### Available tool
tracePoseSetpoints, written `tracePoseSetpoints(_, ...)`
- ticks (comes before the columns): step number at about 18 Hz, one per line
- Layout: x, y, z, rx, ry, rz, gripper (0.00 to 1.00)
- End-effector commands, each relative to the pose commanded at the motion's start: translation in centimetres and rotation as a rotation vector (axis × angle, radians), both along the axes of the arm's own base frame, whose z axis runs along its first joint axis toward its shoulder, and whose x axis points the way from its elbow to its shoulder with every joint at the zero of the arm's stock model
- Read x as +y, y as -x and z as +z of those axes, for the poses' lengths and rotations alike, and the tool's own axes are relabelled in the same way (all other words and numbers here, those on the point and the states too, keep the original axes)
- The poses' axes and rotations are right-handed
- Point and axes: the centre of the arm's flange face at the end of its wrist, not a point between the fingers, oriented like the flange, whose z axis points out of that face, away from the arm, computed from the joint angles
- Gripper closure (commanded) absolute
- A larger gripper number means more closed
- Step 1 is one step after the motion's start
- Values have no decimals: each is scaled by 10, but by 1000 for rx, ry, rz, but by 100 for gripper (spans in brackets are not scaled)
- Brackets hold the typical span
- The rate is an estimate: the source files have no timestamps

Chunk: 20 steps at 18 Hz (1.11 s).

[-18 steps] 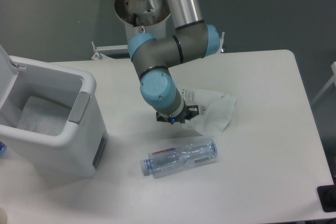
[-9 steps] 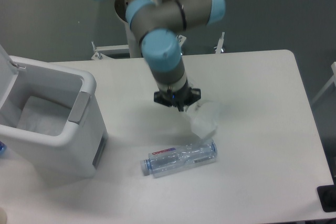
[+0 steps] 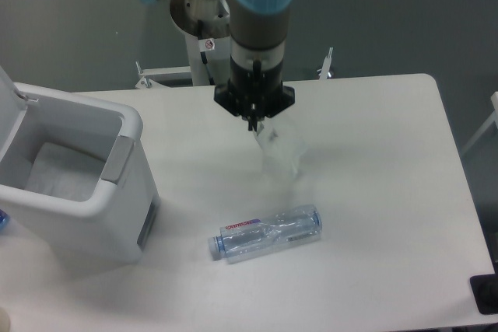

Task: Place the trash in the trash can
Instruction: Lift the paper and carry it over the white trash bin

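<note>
My gripper points down over the middle of the table, shut on the top of a crumpled white wrapper with small black print. The wrapper hangs below the fingers, lifted off the table. A crushed clear plastic bottle with a red-white label lies on its side near the front of the table, apart from the gripper. The white trash can stands at the left edge with its lid open and a white liner inside; a grey panel sits on its right rim.
The arm's base and a metal bracket stand behind the table's far edge. A dark object sits at the front right corner. The table's right edge runs close to a white frame.
The gripper has risen from the tabletop and turned upright, lifting the wrapper off the table. The bottle and the trash can have not moved.
</note>
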Motion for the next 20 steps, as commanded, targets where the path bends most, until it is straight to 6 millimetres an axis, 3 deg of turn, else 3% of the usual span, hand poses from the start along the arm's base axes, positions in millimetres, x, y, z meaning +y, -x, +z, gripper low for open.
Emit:
tracePoseSetpoints(6,11,-13,53,-30,-205,-22,100)
tracePoseSetpoints(16,9,-66,140,-147,-599,-13,100)
tracePoseSetpoints(20,4,-86,161,-179,-661,-12,100)
